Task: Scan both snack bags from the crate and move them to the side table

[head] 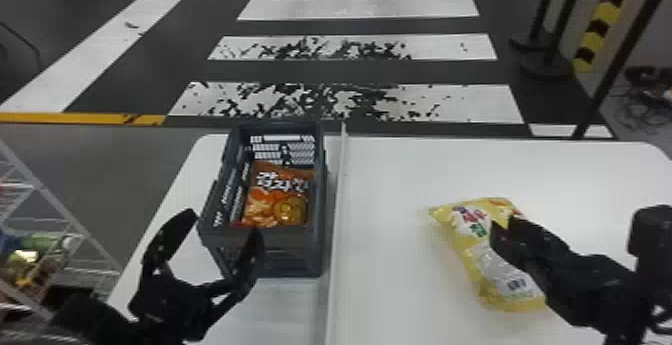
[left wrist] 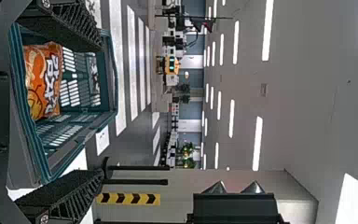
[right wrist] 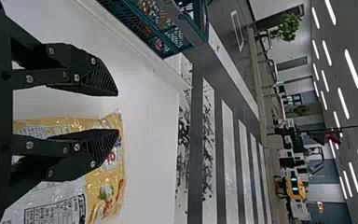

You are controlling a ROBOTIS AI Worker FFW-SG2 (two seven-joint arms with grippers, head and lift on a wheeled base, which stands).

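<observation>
Roughly half done: yellow bag is on the right tabletop by the closing right hand, can't tell if scanned; orange bag, in the crate near the spread left hand, still needs scan and move.

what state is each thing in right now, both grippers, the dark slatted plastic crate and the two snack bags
left black two-fingered gripper: open, holding nothing
right black two-fingered gripper: closing, holding nothing
dark slatted plastic crate: upright, open-topped, one bag inside
orange printed snack bag: in the crate, not gripped
yellow and silver snack bag: lying on the white table, outside the crate, not gripped
</observation>
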